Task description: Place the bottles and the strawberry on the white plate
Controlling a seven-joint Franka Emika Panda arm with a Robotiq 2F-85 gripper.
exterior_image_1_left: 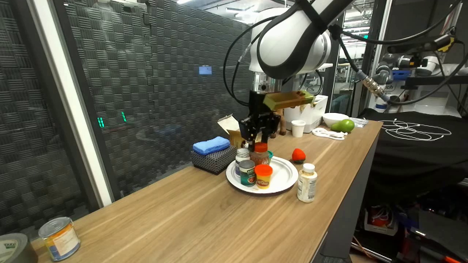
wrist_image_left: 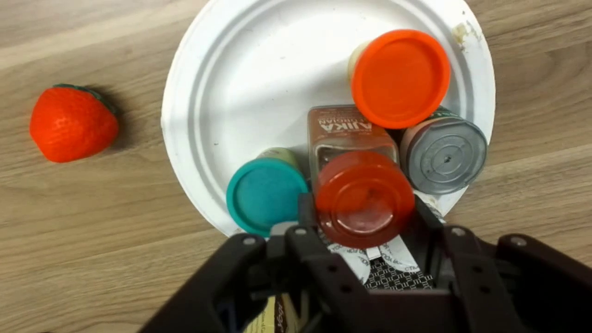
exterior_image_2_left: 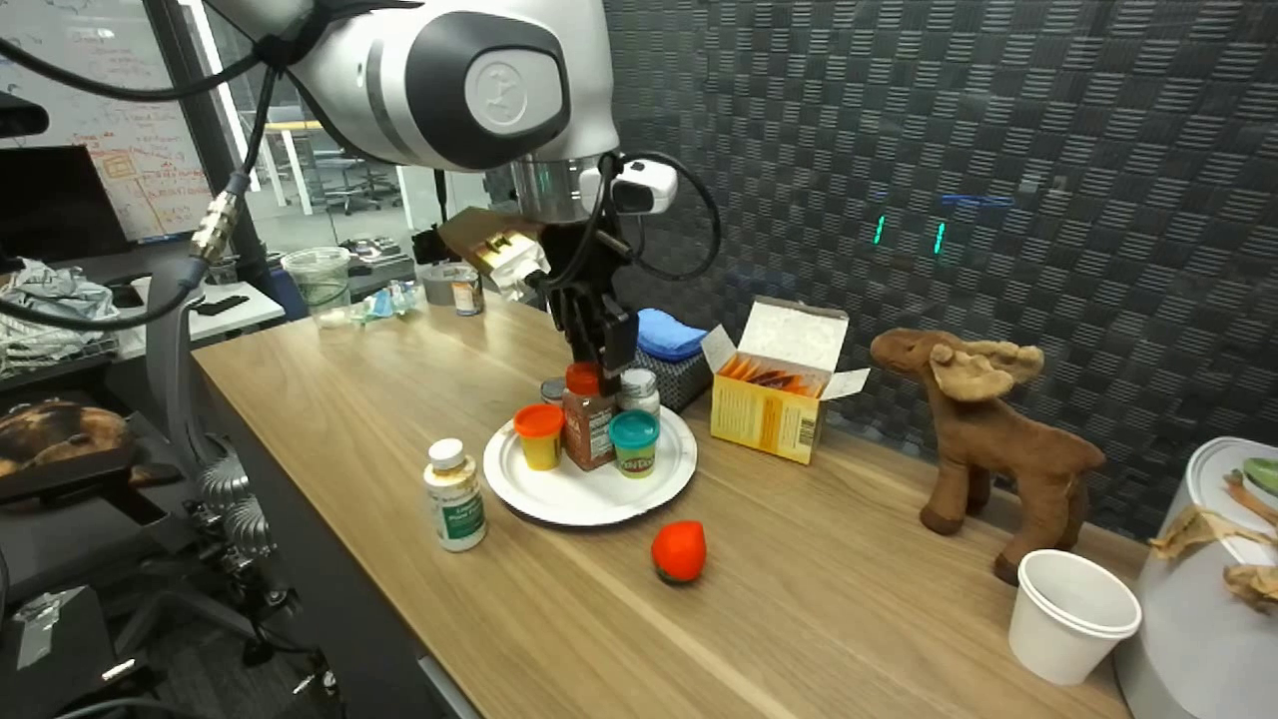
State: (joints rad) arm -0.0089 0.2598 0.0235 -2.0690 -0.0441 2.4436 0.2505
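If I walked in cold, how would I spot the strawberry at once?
On the wooden table, find the round white plate. The strawberry lies on the wood beside the plate, not touching it. A white-capped bottle stands off the plate too, but is tall and labelled, while the strawberry is short, red and rounded, with a dark green edge.

Bright ceiling lights [exterior_image_1_left: 245, 14] — soft shadow beside strawberry [wrist_image_left: 73, 124]

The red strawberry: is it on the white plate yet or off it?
Off it. In the wrist view, the strawberry lies on the wooden tabletop, with wood showing between it and the white plate.
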